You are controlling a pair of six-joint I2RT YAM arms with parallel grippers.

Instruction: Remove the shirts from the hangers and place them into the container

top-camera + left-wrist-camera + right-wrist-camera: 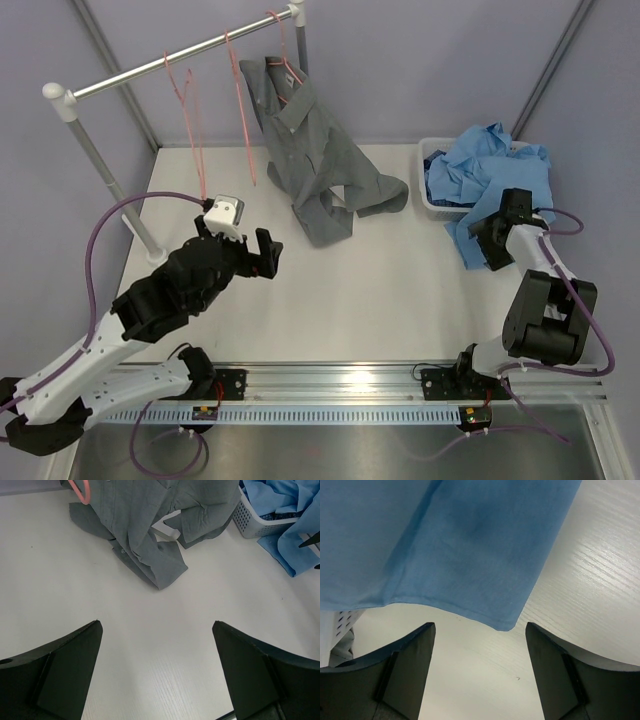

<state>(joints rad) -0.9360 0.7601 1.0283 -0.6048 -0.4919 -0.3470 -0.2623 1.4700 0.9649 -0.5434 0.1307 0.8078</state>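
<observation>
Left gripper, wide open and empty, hovers over bare table near the grey shirt's trailing hem. Right gripper, spread, grips nothing beside the light blue shirt spilling over the container's near-right edge.

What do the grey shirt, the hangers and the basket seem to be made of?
The grey shirt: soft woven cloth, matte; it creases and drapes. The hangers: thin wire, pink-red, perhaps coated. The basket: white plastic, probably moulded, smooth, with slotted walls.
</observation>
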